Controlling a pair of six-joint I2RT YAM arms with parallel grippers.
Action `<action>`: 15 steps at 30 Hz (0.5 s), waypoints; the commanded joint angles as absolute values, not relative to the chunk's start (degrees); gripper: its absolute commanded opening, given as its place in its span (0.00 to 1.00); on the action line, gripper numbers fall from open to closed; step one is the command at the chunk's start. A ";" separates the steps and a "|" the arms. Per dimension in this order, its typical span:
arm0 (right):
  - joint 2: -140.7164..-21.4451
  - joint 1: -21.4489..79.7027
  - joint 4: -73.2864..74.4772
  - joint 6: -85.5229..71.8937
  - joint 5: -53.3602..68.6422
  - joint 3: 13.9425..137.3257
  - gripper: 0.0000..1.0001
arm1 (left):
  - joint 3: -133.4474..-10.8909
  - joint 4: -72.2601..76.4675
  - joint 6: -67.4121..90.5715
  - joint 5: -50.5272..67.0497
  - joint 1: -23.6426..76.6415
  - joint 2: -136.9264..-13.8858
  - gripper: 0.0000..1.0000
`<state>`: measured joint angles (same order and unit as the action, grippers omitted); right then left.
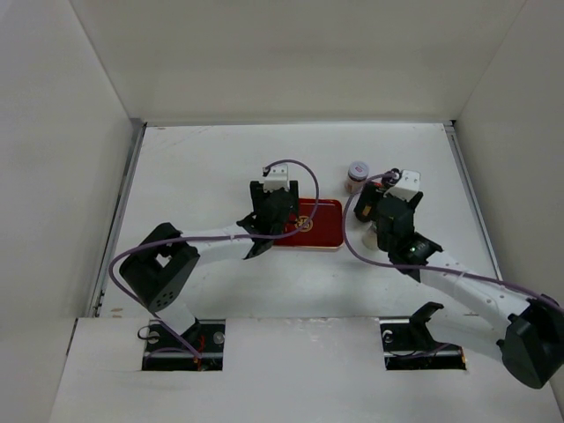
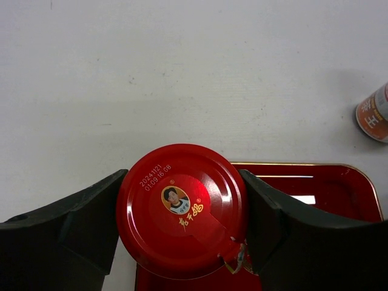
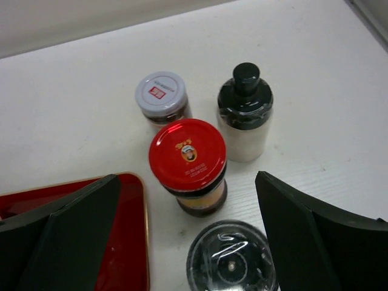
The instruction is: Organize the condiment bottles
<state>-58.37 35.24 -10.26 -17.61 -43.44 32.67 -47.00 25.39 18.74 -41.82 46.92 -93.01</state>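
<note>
The left gripper (image 2: 182, 187) is clenched on the clamped red-capped bottle (image 2: 182, 209). Both black fingers (image 2: 66, 233) press on the sides of its cap, so it sits exactly between them. This bottle is above the far left corner of the red tray (image 2: 330, 188), but I cannot tell if it stands in the tray or is lifted. The part of the tray to the right of the fingers shows only a glossy red floor with a gold rim. On the cap is printed a date code that begins with 2024, a small round portrait and gold Chinese characters under it. Far to the right of these fingers an orange-labelled bottle (image 2: 374, 114) is cut by the frame; its white characters I cannot read. The right gripper (image 3: 187, 180) is released, with its fingers (image 3: 321, 242) wide apart and touching nothing. Between them and a little ahead stands the standing red-capped bottle (image 3: 188, 159), with amber content and a small emblem on its cap. Just beyond it is the grey-capped bottle (image 3: 160, 96), whose lid has a red and white mark. To the right of that one is the black-capped bottle (image 3: 245, 115), with a pale white filling. Nearest to the fingers is the clear-lidded bottle (image 3: 230, 260), and its content is not visible.
</note>
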 commanded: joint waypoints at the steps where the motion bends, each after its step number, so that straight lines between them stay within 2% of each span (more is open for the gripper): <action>1: -62.03 33.18 -5.46 -17.40 -44.04 38.57 1.00 | -49.13 32.43 18.02 -45.08 47.59 -91.58 0.72; 7: -70.47 27.03 -2.73 -17.49 -33.15 43.68 1.00 | -47.90 33.13 17.05 -45.44 48.03 -89.92 0.89; 15: -77.51 26.67 -1.93 -17.49 -28.92 47.11 1.00 | -44.30 34.36 16.88 -45.53 50.66 -80.43 0.93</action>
